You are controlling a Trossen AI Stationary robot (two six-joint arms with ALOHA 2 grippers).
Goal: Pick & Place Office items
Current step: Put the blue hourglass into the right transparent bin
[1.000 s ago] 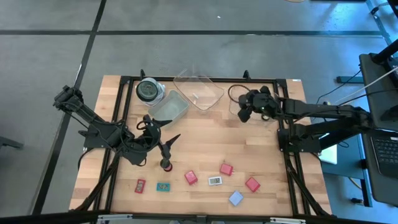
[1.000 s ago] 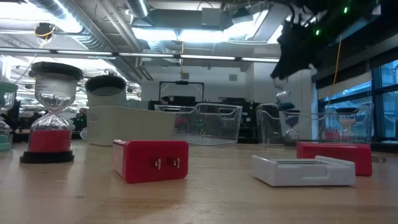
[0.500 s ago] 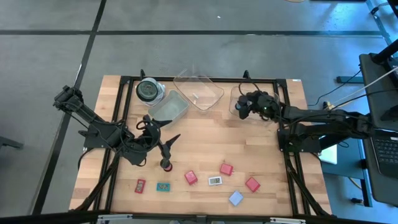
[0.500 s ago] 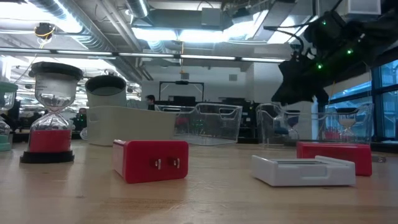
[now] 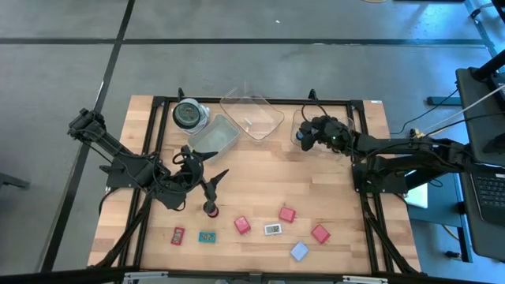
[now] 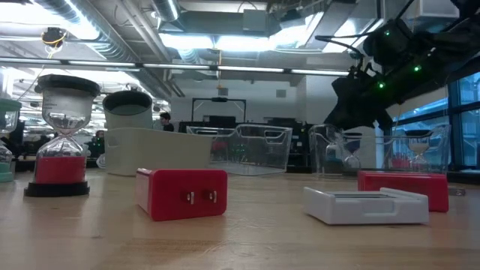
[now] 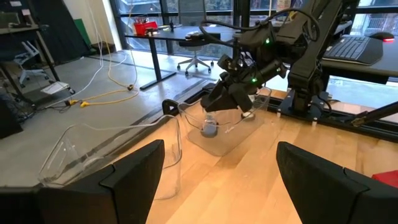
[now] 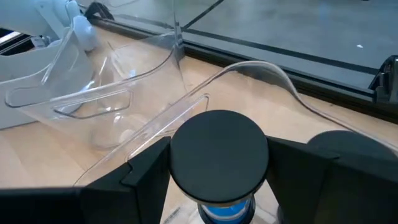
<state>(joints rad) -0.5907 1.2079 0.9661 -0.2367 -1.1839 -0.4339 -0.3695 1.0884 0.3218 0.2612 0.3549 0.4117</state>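
- The right gripper (image 5: 304, 136) hung over the clear plastic tray (image 5: 342, 121) at the table's far right corner, its fingers closed on a small hourglass timer with black end caps and a blue base (image 8: 219, 158).
- In the right wrist view the timer's round black cap filled the gap between the two fingers, which pressed on either side of it; the tray's curved clear rim (image 8: 261, 65) lay just beyond.
- The left wrist view showed the same timer (image 7: 209, 127) low inside that tray, beneath the right gripper (image 7: 231, 99).
- The step in hand looked like the placing of this timer in the tray. Whether its base already touched the tray floor could not be told.
- The next move would call for setting it down gently, spreading the fingers, and lifting straight up clear of the rim.
- The left gripper (image 5: 207, 183) waited with its fingers spread wide and empty, just beside a red-based timer (image 5: 211, 209) standing at mid-table.
- Still on the wooden table's (image 5: 339, 205) near half: three red blocks (image 5: 286, 214), a white flat rectangle (image 5: 272, 229), a pale-blue one (image 5: 299, 251), a teal one (image 5: 207, 236) and a small red one (image 5: 177, 235).
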